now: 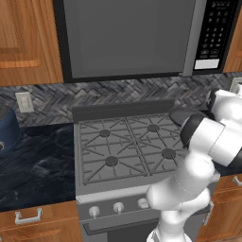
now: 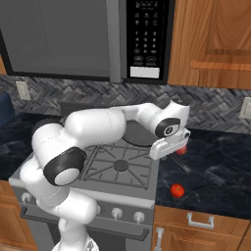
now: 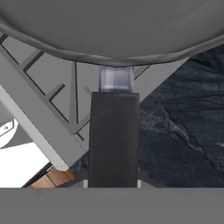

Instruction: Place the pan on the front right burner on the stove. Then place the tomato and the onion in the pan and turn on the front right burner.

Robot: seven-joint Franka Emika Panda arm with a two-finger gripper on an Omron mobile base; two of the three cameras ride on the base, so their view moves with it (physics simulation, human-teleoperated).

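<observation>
Dark grey pan (image 2: 138, 133) sits raised over the stove (image 1: 94, 158) at its right edge, its handle (image 3: 113, 135) reaching out above the black counter (image 2: 215, 166). Gripper (image 2: 169, 147) jaws are clenched on that handle. A tomato (image 2: 177, 190) lies near the counter's front edge.

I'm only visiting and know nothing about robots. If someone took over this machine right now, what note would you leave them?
Hand: shut on the handle of the pan.
Pan: at the right rear of the stove, handle reaching out over the counter. It is lifted, not resting on the grate.
Front right burner: bare, pan not on it yet.
Tomato: on the counter right of the stove.
Red thing behind the hand: possibly the onion, too hidden to tell.
Left: set the pan on the front right burner, add tomato and onion, turn that burner on.
</observation>
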